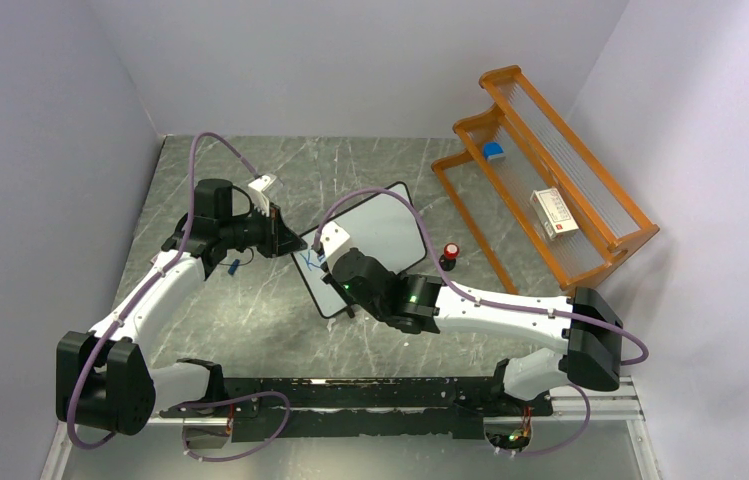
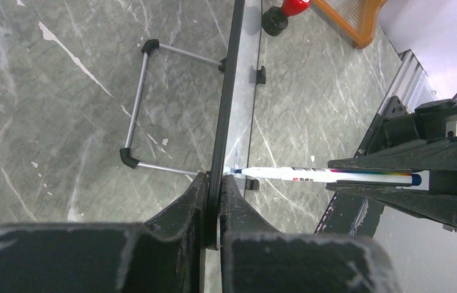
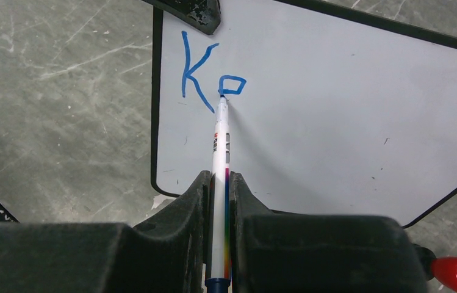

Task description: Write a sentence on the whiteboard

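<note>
Grey marbled table (image 1: 250,320), plain pale walls on three sides. The whiteboard (image 1: 380,225) sits mid-table between my two arms, propped on its wire stand (image 2: 137,116), with its face turned toward my right arm.

My left pincer (image 2: 213,183) is shut on the whiteboard's black frame at the left edge, near the start of the writing. The left wrist view shows that edge end-on between the fingers.

My right pincer (image 3: 219,180) is clamped shut on the marker (image 3: 219,152). Its long axis runs straight out from the fingers toward the board, tip leading. The tip touches the face at the lower left corner of the second letter.

The sentence (image 3: 207,76) so far is a blue K and a small boxy loop beside it, which I take for the top of an e. All bare board lies to the right of the tip, so I judge the stroke must travel that way, away from the left pincer. The right arm is the writing arm and the left only steadies.

The orange rack (image 1: 550,160) stands at the far right, well apart from the board. It holds a small blue item (image 1: 493,151) on an upper rung and a white box (image 1: 554,213) lower down, possibly an eraser; too small to be sure. A red-topped piece (image 1: 449,252) stands on the table just beside the board's right edge.
</note>
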